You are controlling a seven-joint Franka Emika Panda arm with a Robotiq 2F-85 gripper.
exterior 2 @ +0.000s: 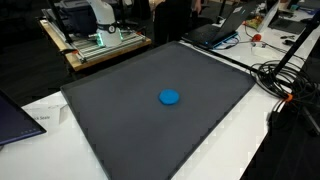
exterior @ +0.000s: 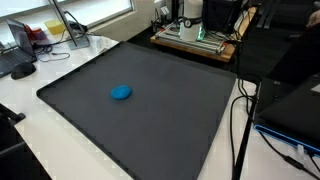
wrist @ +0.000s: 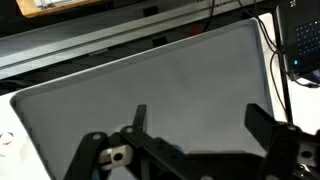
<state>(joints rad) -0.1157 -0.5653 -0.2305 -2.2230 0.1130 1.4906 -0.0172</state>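
A white table (exterior: 50, 130) carries everything, and both exterior views show it (exterior 2: 250, 130). Most of its top is covered by a large dark grey mat (exterior: 170, 110) with rounded corners, which lies flat and also fills the middle of the wrist view (wrist: 150, 90). Beyond the far edge of the mat stands a wooden platform (exterior 2: 100, 45) bearing the robot's white base (exterior 2: 100, 15). An open laptop (exterior: 15, 45) sits on the table near one corner of the mat. Black cables (exterior 2: 280, 75) trail over the table just beside one side of the mat.

The claw (wrist: 198, 125) shows only in the wrist view, along the bottom edge. Its two dark fingers (wrist: 140, 115) stand wide apart with nothing between them, above the bare mat. The exterior views do not show the claw at all.

A small, round, bright blue piece (exterior: 121, 93) lies alone on the mat. It sits well inside the mat's edges, nearer the middle than any corner (exterior 2: 170, 97). Nothing touches it. I cannot tell whether it shows in the wrist view.
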